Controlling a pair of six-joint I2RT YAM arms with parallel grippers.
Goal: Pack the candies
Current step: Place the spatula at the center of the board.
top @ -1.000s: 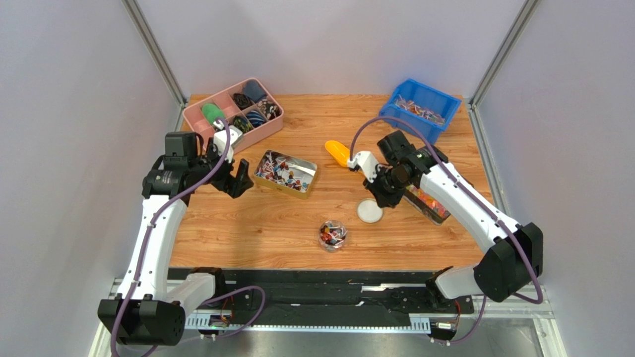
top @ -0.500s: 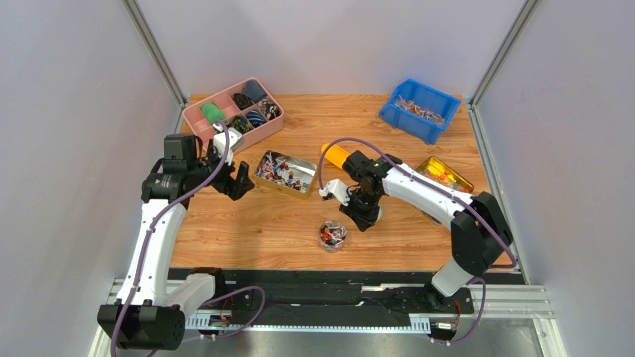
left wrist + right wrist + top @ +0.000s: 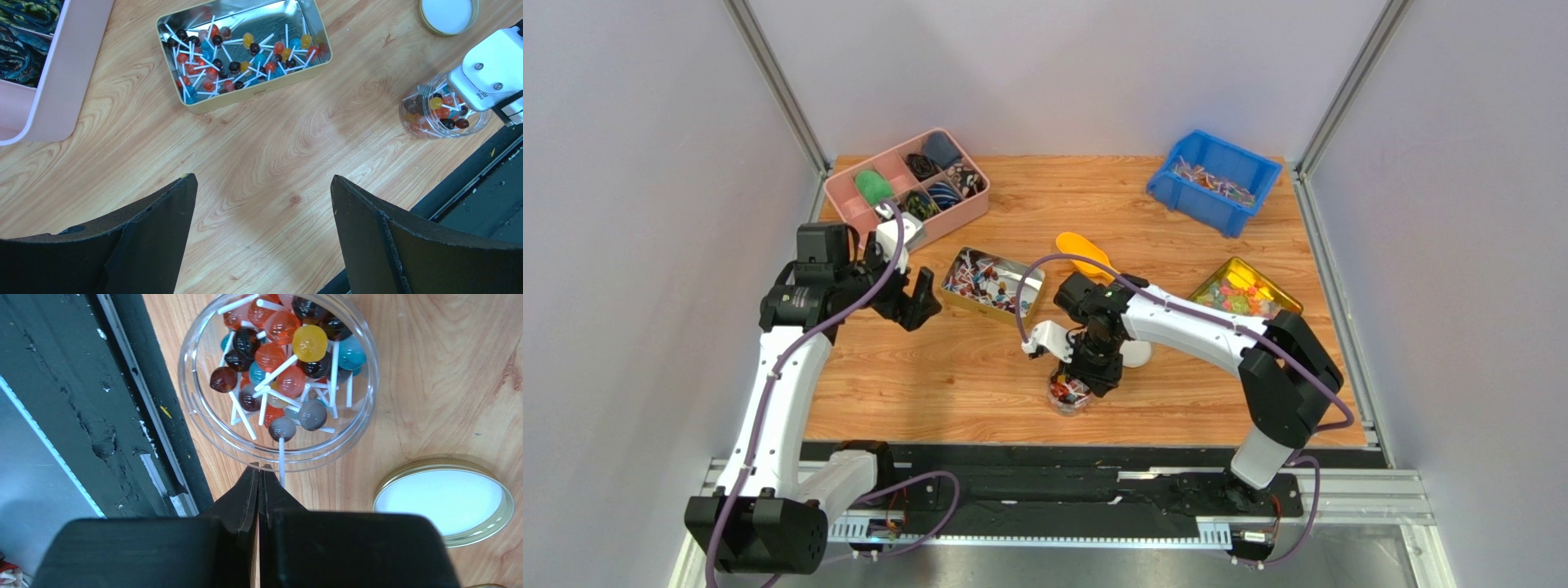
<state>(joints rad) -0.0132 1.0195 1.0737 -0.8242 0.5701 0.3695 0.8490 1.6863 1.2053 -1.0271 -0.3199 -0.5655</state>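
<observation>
The candies are small lollipops on white sticks. Many lie in an open metal tin (image 3: 1028, 272) (image 3: 258, 101), and several more (image 3: 276, 355) fill a clear round jar (image 3: 1070, 390) (image 3: 439, 113) (image 3: 190, 386) near the table's front edge. My right gripper (image 3: 1081, 374) (image 3: 261, 468) is shut, its tips at the jar's near rim. A grey lollipop (image 3: 282, 427) in the jar has its stick running to the edge of the right fingertip, beside the seam. My left gripper (image 3: 918, 300) (image 3: 264, 180) hangs wide open over bare wood left of the tin.
The jar's gold-rimmed lid (image 3: 1133, 354) (image 3: 445, 499) lies just right of the jar. A pink divided tray (image 3: 891, 233) stands at the back left and a blue bin (image 3: 1214, 184) at the back right. A yellow tin of gummies (image 3: 1247, 292) sits right; an orange scoop (image 3: 1085, 249) lies mid-table.
My right arm has swung left from beside the lid to the jar, staying shut. The left arm has barely moved.
</observation>
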